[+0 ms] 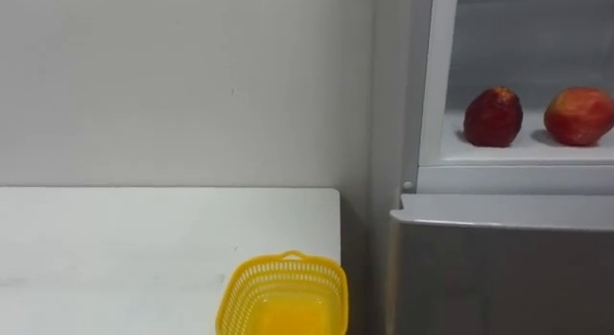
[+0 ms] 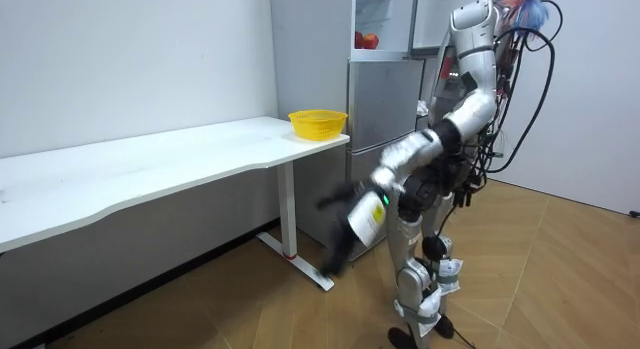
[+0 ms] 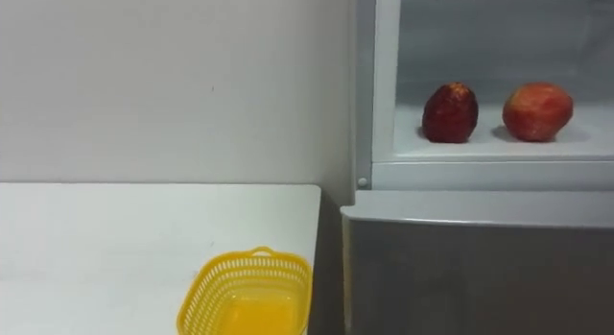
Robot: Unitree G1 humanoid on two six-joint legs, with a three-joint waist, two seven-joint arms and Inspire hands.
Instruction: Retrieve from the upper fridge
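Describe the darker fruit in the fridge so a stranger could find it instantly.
Right of the white table stands the fridge, its upper compartment open. On its shelf sit two apples; the dark red apple is the left one, deep maroon beside the paler apple, orange-red.

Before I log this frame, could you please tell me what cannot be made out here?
Eye views: the basket is cut off by the bottom edge.
Left eye view: the lighter red fruit is clipped by the right edge.
Room view: the left hand is motion-blurred.
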